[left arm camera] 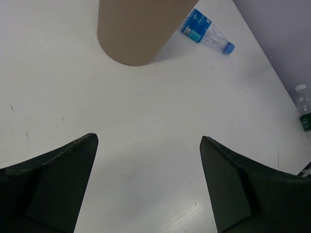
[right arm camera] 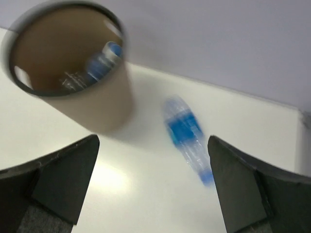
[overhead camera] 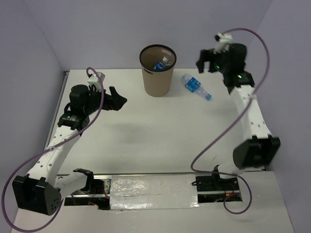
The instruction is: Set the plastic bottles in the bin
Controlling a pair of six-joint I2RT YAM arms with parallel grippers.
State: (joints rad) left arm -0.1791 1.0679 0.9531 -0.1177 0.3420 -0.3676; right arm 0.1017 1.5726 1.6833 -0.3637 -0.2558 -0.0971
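Observation:
The tan bin (overhead camera: 157, 80) stands at the back middle of the table, with a blue-labelled plastic bottle (overhead camera: 163, 63) leaning inside it. Another blue-labelled bottle (overhead camera: 196, 86) lies on the table just right of the bin. My right gripper (overhead camera: 208, 60) hangs open and empty, high just behind that bottle. The right wrist view shows the bin (right arm camera: 97, 111), the bottle inside (right arm camera: 102, 60) and the lying bottle (right arm camera: 187, 131), all blurred. My left gripper (overhead camera: 119, 99) is open and empty, left of the bin. A green-labelled bottle (left arm camera: 304, 114) stands at the left wrist view's right edge.
Purple walls close in the table on the left, back and right. In the left wrist view the bin (left arm camera: 138, 29) and the lying bottle (left arm camera: 206, 33) sit ahead of the open left gripper (left arm camera: 148, 141). The arm bases and cables run along the near edge.

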